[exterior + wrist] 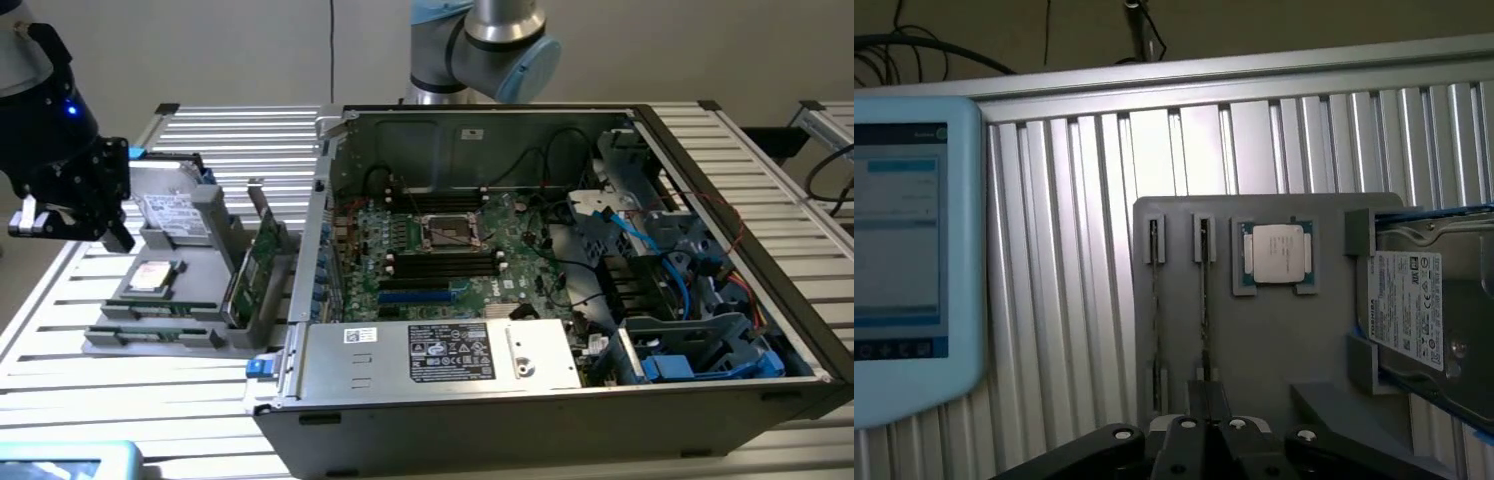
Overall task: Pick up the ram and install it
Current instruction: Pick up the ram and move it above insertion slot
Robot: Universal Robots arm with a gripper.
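Observation:
Two ram sticks stand on edge in slots of a grey parts tray (1274, 350). In the wrist view they show as thin dark lines: one ram stick (1203, 300) runs straight out from my fingertips, the other ram stick (1155, 300) lies beside it. My gripper (1206, 398) hovers over the tray near the end of the first stick, with its fingers together and nothing between them. In the exterior view the black gripper (91, 232) hangs at the left, above the tray (200, 262); the ram (160, 309) lies along the tray's front part.
The tray also holds a CPU (1278, 250), a hard drive (1419, 310) and an upright green expansion card (263, 262). An open computer case (561, 400) with its motherboard (441, 255) fills the exterior view's right. A blue-framed tablet (904, 250) lies on the slatted table.

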